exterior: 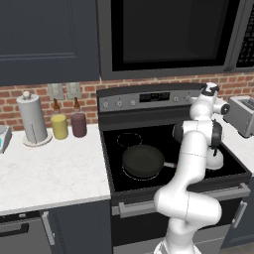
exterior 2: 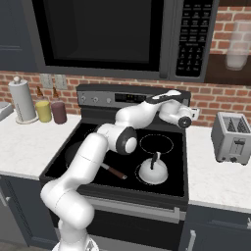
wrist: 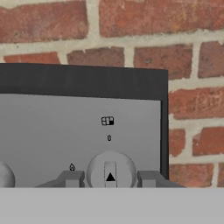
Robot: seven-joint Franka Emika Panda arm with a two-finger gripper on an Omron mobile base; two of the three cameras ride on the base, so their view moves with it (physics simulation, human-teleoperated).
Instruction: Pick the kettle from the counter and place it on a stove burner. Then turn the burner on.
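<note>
Gripper point(wrist: 110, 179) faces the stove's grey control panel point(wrist: 65, 131), fingertips point(wrist: 71, 179) spread to either side of a round knob point(wrist: 110, 171) with a black pointer mark. Tiny burner icon point(wrist: 107, 121) sits above the knob. Red brick wall point(wrist: 192, 109) beyond the right finger.

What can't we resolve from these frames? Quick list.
- Knob, hand view: lower part hidden behind the gripper's body; contact with the gripper can't be judged.
- Kettle, left base view: mostly hidden behind the arm.
- Frying pan, right base view: largely covered by the arm.
- Panel markings, hand view: too small to read.
</note>
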